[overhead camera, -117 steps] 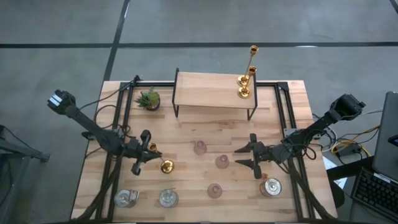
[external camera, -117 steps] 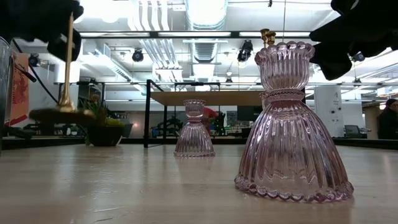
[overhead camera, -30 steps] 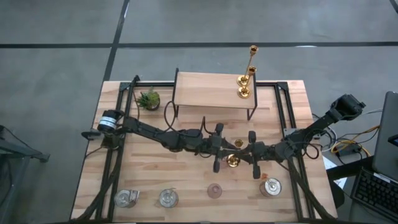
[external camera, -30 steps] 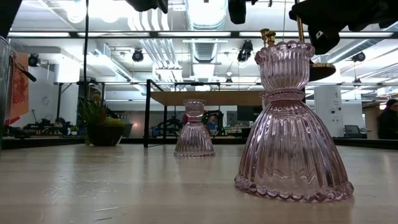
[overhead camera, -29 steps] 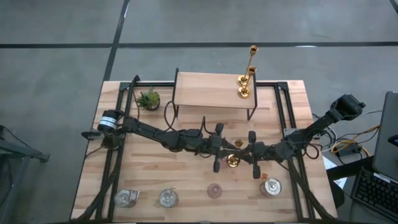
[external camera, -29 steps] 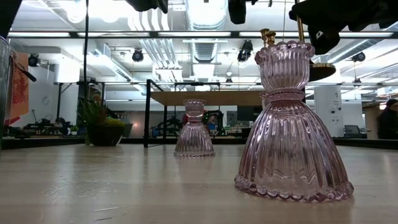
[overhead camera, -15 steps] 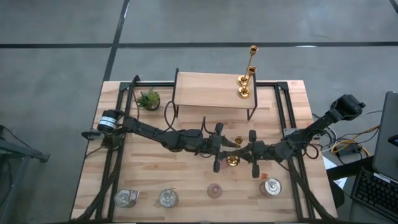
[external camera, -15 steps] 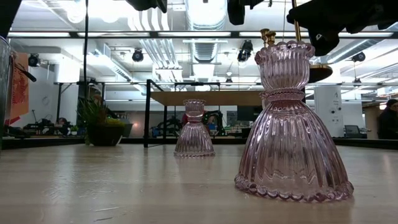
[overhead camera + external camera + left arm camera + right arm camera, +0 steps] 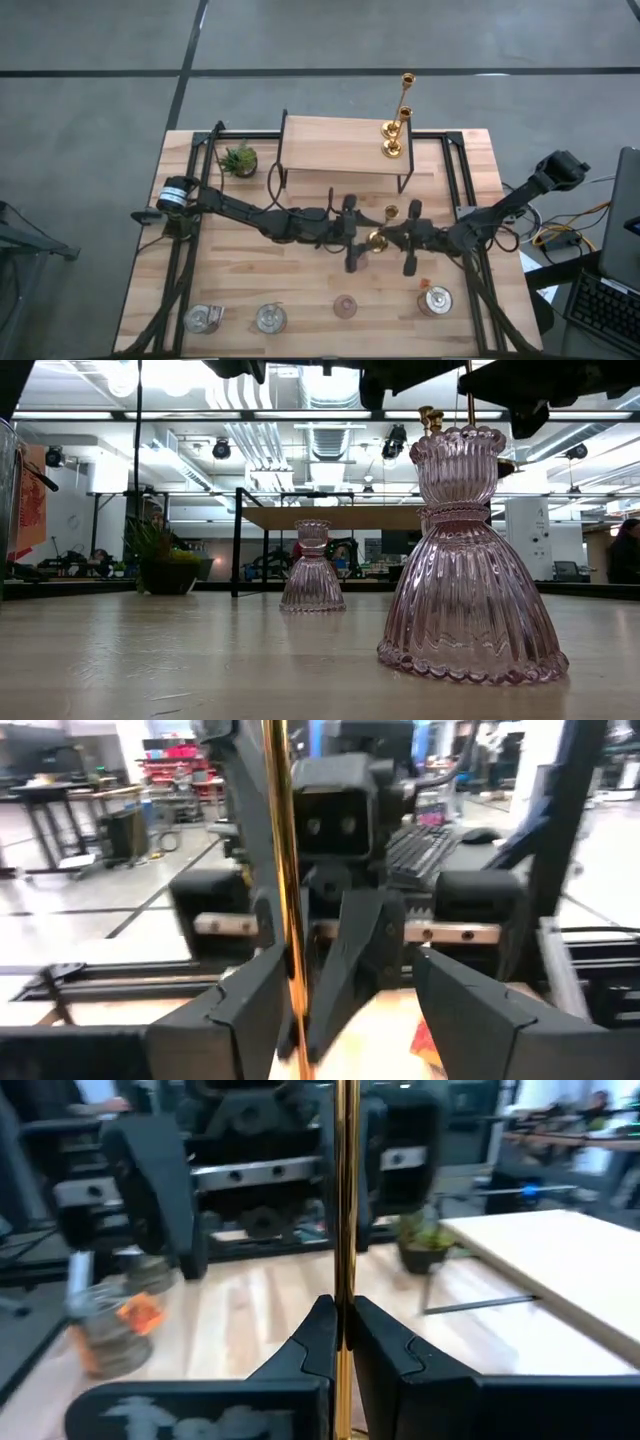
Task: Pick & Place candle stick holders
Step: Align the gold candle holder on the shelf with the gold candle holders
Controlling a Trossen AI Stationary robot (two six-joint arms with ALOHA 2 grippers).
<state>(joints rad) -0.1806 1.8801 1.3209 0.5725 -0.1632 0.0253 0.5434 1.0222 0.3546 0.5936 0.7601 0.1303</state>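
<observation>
The right wrist view shows the right tool [image 9: 341,1342] pinched on the gold stem [image 9: 346,1200]. In the left wrist view the left tool [image 9: 345,995] stands wide around it, both arms meeting mid-surface [image 9: 300,275].

The grey concrete floor [image 9: 90,120] has dark lines across it. Long bright ceiling lights [image 9: 70,415] and silver pipes [image 9: 335,385] hang high up. Far off stand what may be cluttered work desks [image 9: 65,565].
</observation>
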